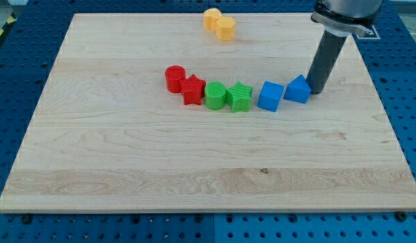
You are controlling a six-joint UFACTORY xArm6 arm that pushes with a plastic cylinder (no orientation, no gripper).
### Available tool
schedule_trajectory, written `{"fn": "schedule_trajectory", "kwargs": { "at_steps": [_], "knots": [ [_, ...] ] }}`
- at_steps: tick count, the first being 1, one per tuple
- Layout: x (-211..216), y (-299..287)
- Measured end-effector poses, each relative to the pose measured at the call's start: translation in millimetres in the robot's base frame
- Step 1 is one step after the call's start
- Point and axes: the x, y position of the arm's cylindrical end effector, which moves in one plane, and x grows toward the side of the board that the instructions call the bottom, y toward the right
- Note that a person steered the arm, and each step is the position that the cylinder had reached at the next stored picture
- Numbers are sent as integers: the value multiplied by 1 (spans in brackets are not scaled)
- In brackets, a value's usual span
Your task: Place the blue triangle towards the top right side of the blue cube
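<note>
The blue cube sits right of the board's middle. The blue triangle lies just to its right and slightly higher, nearly touching it. My tip rests on the board directly against the triangle's right side. The dark rod rises from there toward the view's top right.
Left of the blue cube runs a row: green star, green cylinder, red star, red cylinder. Two yellow blocks sit near the board's top edge. The wooden board lies on a blue perforated table.
</note>
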Motion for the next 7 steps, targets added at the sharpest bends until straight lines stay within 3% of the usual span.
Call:
{"fn": "schedule_trajectory", "kwargs": {
  "at_steps": [3, 6, 7],
  "knots": [
    [3, -8],
    [47, 30],
    [75, 7]
  ]
}}
